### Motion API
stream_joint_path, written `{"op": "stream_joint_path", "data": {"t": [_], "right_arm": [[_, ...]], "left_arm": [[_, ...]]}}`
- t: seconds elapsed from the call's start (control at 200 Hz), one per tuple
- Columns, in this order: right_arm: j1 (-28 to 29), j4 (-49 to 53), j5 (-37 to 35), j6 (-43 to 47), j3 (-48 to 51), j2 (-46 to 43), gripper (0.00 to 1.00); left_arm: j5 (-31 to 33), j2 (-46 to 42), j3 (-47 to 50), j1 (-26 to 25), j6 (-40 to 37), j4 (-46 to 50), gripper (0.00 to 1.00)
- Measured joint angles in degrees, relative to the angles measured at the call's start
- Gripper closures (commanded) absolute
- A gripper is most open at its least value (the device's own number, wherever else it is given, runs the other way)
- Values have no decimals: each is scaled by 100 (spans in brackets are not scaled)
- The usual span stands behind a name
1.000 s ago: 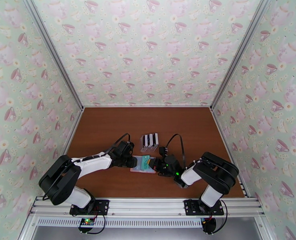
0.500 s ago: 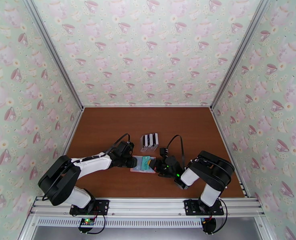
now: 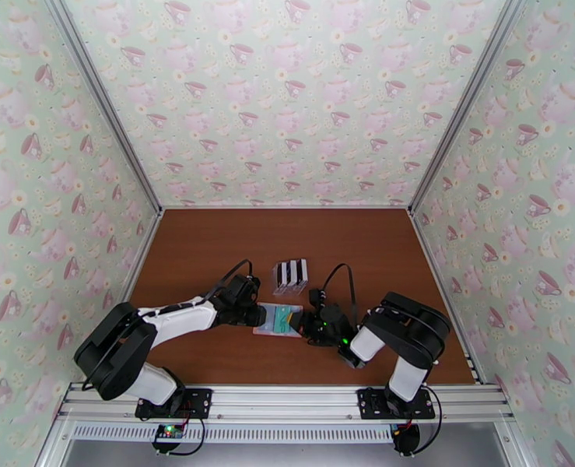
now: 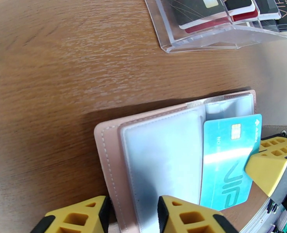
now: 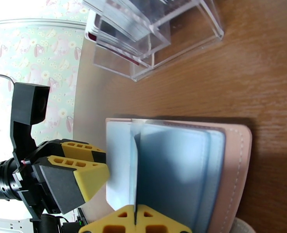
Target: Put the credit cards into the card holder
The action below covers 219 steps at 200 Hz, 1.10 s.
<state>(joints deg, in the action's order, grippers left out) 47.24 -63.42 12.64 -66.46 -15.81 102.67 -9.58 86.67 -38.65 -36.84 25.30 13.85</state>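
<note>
The pink card holder (image 4: pixel 108 152) lies open on the table, its pale grey-blue pockets (image 4: pixel 162 160) facing up. My left gripper (image 4: pixel 131 208) has its yellow fingers open on either side of the holder's left edge. A blue credit card (image 4: pixel 228 160) with a chip lies over the right-hand pocket, partly pushed in. My right gripper (image 5: pixel 135 216) is shut on the card's outer edge, which looks like a thin line in the right wrist view. From above, the holder (image 3: pixel 275 321) sits between my left gripper (image 3: pixel 254 314) and right gripper (image 3: pixel 303 322).
A clear slotted rack (image 3: pixel 290 275) holding more black, white and red cards (image 4: pixel 205 12) stands just behind the card holder. Bare brown table (image 3: pixel 209 243) stretches to the patterned walls all around.
The blue card has dropped lower and slid slightly left over the holder's pocket, and the right arm's elbow has shifted left. The left arm has stayed put.
</note>
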Motion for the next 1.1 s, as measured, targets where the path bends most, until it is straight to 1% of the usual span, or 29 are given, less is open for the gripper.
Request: {"op": "stream_joint_path", "data": {"t": [0.205,0.346,0.446,0.761,1.097], "right_arm": [[0,-210,31,-2,-37,162,100],[-7,-236,50,0,-39,175,100],[-63,-227,105,4,-39,175,100],[-238,199,289,160,-190,44,100],[-238,271,326,243,-267,46,100]], "left_arm": [[0,0,0,0,17,-2,61],[24,7,4,4,24,2,68],[48,22,4,7,22,2,70],[42,70,4,4,24,-85,76],[17,114,0,4,63,-164,77]]}}
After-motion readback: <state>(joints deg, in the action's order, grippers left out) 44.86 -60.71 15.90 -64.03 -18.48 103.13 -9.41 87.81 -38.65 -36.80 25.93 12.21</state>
